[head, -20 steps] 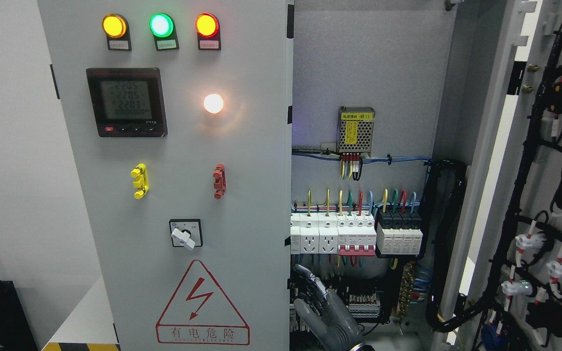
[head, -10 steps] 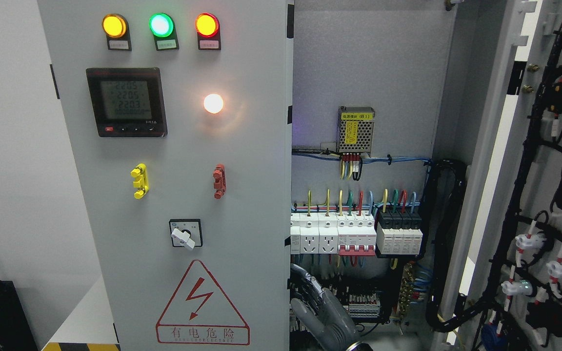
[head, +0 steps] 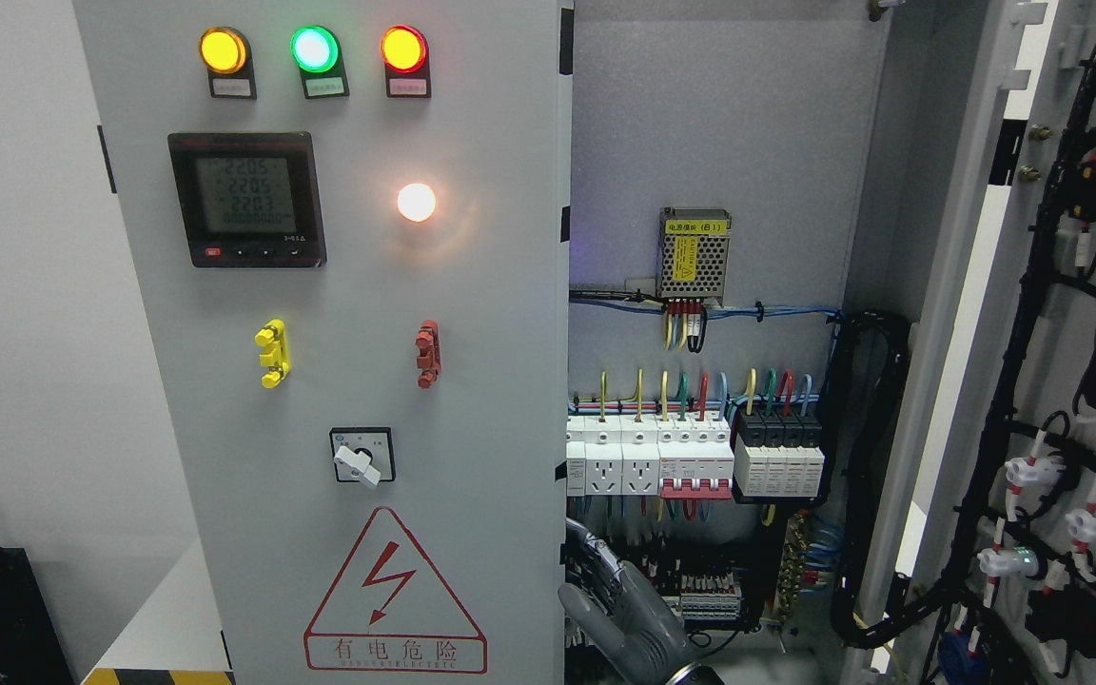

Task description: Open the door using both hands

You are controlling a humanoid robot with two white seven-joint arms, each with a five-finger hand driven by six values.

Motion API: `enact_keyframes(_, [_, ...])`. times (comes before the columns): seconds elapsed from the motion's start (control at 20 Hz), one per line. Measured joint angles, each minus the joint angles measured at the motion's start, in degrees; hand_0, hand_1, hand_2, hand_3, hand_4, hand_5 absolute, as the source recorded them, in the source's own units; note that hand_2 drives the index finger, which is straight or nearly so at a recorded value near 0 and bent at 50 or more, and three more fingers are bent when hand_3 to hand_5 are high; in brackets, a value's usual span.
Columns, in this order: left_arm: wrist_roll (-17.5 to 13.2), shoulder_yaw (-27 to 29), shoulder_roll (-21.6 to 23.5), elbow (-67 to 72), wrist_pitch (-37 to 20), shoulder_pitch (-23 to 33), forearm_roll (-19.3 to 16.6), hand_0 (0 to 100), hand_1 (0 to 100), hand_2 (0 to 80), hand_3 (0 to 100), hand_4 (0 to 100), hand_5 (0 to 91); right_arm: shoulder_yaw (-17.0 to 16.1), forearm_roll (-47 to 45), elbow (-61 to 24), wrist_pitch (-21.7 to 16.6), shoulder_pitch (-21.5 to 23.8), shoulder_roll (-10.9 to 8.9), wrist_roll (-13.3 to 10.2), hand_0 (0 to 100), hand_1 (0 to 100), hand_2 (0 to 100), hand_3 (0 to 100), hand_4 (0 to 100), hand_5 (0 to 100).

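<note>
Nearest, at the bottom edge of the cabinet opening, the right hand (head: 619, 618) rises with its back to the camera. Its fingers (head: 596, 561) are extended and fairly relaxed and close on nothing that can be seen. They stand just beside the free edge of the left door (head: 472, 285), probably so they can hook behind that edge and pull; whether they already touch it cannot be told.

The left door lies closed across the cabinet's left half, carrying the indicator lamps (head: 314, 49), meter (head: 247, 198) and rotary switch (head: 362, 457). The right door (head: 1071, 381) is swung wide at the right edge, its wired inner side showing, so that half looks done.

Deeper inside, breakers (head: 691, 461) sit in a row across the back panel (head: 710, 124), with the power supply (head: 695, 252) above them. The left hand is out of view.
</note>
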Motion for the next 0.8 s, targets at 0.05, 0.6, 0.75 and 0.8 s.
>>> enact_keyframes(0.05, [0.00,0.00,0.00,0.00,0.00,0.00,0.00,12,39,0.0,0,0,0.0,0.06,-0.01,0.09,0.00,-0.14,-0.01,0.00,12,39,0,0,0,0])
enact_keyframes(0.6, [0.00,0.01,0.00,0.00,0.00,0.00,0.03,12,39,0.0,0,0,0.0,0.52,-0.04,1.32,0.04,-1.40,0.59,1.22,12,39,0,0,0,0])
enact_keyframes(0.75, [0.00,0.02,0.00,-0.01,0.00,0.00,0.02,12,39,0.0,0,0,0.0,0.57,-0.53,1.61,0.39,-1.62,0.90,1.58,12,39,0,0,0,0])
enact_keyframes(0.8, [0.00,0.02,0.00,0.00,0.00,0.00,0.02,12,39,0.0,0,0,0.0,0.59,-1.02,1.74,0.57,-1.73,1.01,1.67,12,39,0,0,0,0])
